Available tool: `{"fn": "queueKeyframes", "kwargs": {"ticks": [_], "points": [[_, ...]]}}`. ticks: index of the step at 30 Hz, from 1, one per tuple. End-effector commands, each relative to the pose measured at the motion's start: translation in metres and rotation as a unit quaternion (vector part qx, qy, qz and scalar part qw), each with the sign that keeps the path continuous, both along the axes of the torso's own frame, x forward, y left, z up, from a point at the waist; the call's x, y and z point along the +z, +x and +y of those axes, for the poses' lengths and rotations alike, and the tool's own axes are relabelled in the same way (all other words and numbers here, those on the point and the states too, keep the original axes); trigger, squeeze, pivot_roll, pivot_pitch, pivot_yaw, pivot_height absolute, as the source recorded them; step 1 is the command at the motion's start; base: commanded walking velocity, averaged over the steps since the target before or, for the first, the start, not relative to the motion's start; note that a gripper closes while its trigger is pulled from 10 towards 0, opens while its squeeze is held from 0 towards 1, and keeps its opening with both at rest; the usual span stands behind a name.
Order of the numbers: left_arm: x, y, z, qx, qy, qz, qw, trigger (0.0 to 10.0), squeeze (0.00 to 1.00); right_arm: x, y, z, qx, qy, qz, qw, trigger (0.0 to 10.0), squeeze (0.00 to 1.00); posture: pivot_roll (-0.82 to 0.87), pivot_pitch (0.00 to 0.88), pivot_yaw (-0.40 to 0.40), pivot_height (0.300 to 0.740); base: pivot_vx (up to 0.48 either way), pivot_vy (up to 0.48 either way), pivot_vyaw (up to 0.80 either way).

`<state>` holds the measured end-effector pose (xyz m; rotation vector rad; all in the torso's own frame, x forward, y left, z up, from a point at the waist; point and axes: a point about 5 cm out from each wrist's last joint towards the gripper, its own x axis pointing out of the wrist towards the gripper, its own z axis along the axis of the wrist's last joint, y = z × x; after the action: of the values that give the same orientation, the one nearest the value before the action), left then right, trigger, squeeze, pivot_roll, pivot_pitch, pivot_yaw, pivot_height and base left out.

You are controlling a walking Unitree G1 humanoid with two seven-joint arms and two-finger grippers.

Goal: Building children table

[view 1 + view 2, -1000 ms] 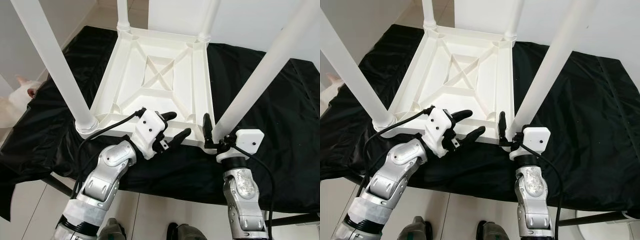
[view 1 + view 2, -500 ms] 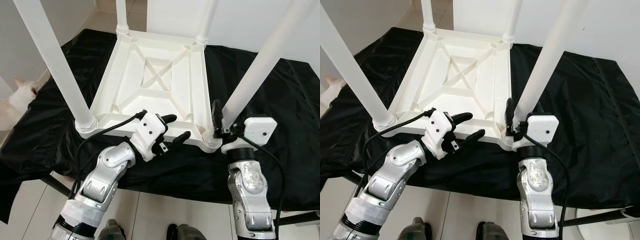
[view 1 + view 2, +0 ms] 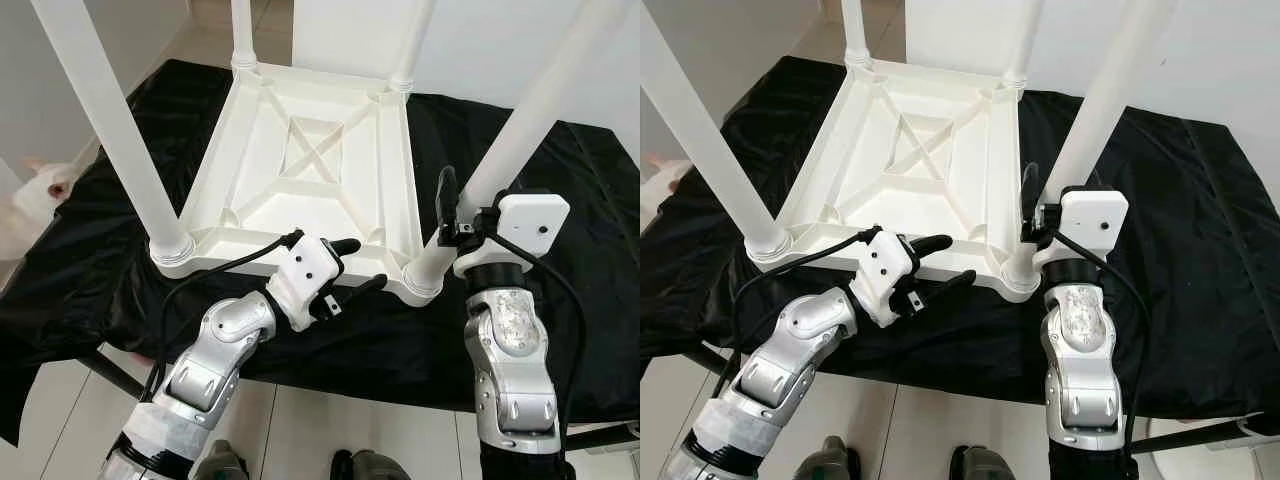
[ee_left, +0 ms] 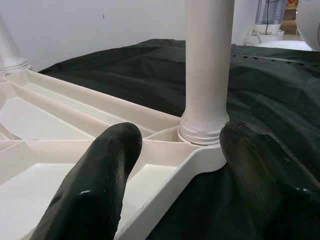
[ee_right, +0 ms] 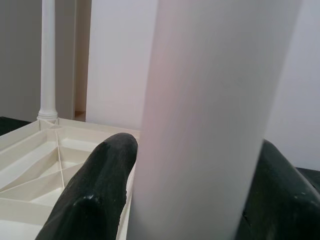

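Climbing from the corner socket, the right claw (image 3: 452, 215) now clasps the near-right white plastic leg (image 3: 520, 125) of the upturned white children's table (image 3: 310, 160) on the black-draped desk (image 3: 560, 230), likely seating it, while the left claw (image 3: 352, 268) spreads wide at the frame's near edge.

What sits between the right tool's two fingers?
The near-right white plastic table leg stands between the right tool's fingers, per the right wrist view.

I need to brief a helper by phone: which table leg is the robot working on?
On the black cloth lies an upturned white table, four legs up. It is the near leg on the robot's right, the one with the right gripper around it.
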<state>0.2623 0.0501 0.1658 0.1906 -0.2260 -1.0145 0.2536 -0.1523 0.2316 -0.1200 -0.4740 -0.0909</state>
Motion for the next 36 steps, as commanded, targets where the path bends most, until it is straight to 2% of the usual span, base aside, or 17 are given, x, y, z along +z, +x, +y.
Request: {"fn": "queueKeyframes", "kwargs": {"ticks": [1,8,13,15,18,23,26,36], "points": [[-0.001,-0.003,-0.004,-0.029,0.013,-0.003,0.999,10.0,0.0,0.001,-0.001,0.0,-0.004,-0.003,0.002,1.0,10.0,0.0,0.07,0.053,-0.071,0.74,0.0,0.0,0.0],[0.0,-0.003,-0.007,-0.032,0.01,-0.002,0.999,10.0,0.0,0.002,0.003,0.004,0.0,0.003,0.009,1.0,10.0,0.0,0.07,0.054,-0.07,0.74,0.0,0.0,0.0],[-0.004,-0.004,-0.006,-0.035,0.024,0.016,0.999,10.0,0.0,0.002,0.005,0.004,-0.002,0.004,0.018,1.0,10.0,0.0,0.07,0.053,-0.068,0.74,0.0,0.0,0.0],[-0.006,-0.012,-0.001,-0.07,0.025,0.036,0.997,10.0,0.0,0.001,0.008,0.003,-0.009,0.005,0.026,1.0,10.0,0.0,0.07,0.053,-0.066,0.74,0.0,0.0,0.0],[-0.008,-0.02,0.0,-0.094,0.028,0.043,0.994,10.0,0.0,-0.001,0.01,0.002,-0.014,0.007,0.035,0.999,10.0,0.0,0.08,0.054,-0.073,0.74,0.0,0.0,0.0],[-0.015,-0.024,0.0,-0.108,0.052,0.051,0.991,10.0,0.0,-0.004,0.012,0.005,-0.012,0.009,0.044,0.999,10.0,0.0,0.09,0.055,-0.077,0.74,0.0,0.0,0.0],[-0.023,-0.031,0.001,-0.131,0.073,0.072,0.986,10.0,0.0,-0.005,0.016,0.006,-0.015,0.011,0.051,0.999,10.0,0.0,0.09,0.058,-0.077,0.74,0.0,0.0,0.0],[-0.02,-0.031,0.002,-0.125,0.074,0.073,0.987,10.0,0.0,0.0,0.019,0.009,-0.016,0.015,0.052,0.998,10.0,0.0,0.09,0.055,-0.083,0.74,0.0,0.0,0.0]]}}
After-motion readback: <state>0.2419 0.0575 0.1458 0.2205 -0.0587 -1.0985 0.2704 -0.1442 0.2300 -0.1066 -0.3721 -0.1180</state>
